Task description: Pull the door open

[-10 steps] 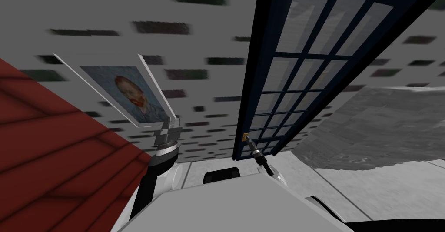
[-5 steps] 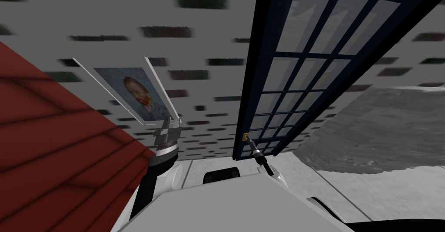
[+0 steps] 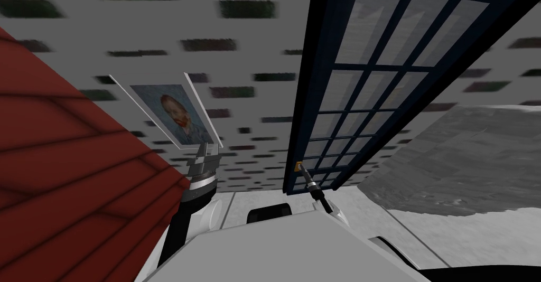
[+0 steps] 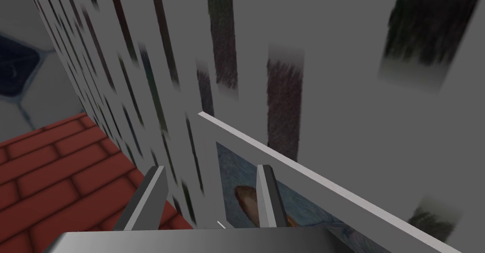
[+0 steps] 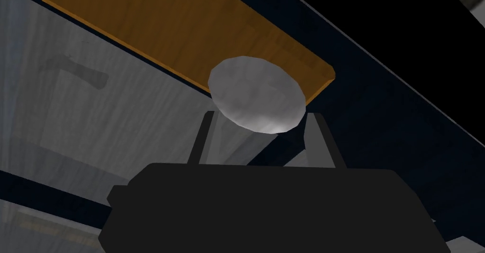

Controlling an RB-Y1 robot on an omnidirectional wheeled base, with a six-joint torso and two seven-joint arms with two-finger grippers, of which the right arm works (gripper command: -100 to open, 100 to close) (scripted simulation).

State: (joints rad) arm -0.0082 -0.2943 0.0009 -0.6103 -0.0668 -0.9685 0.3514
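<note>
A dark navy door (image 3: 370,83) with several glass panes stands ahead on my right, its near edge slanting toward me. By that edge, low down, it carries a small orange plate (image 3: 298,164). In the right wrist view a round grey knob (image 5: 255,94) sticks out from the orange plate (image 5: 180,27). My right gripper (image 5: 260,117) is shut on the knob, one finger at each side. From the head, the right gripper (image 3: 302,171) sits at the plate. My left gripper (image 3: 203,148) is raised beside a framed portrait, open and holding nothing.
A grey wall with dark brick marks (image 3: 253,41) runs left of the door and holds the portrait (image 3: 177,115). A red brick surface (image 3: 63,162) lies to my left. A rough grey surface (image 3: 465,157) spreads right of the door.
The wall, portrait and red brick surface have slid right in the head view, so I have moved. The door and my right gripper on the knob keep their place relative to me.
</note>
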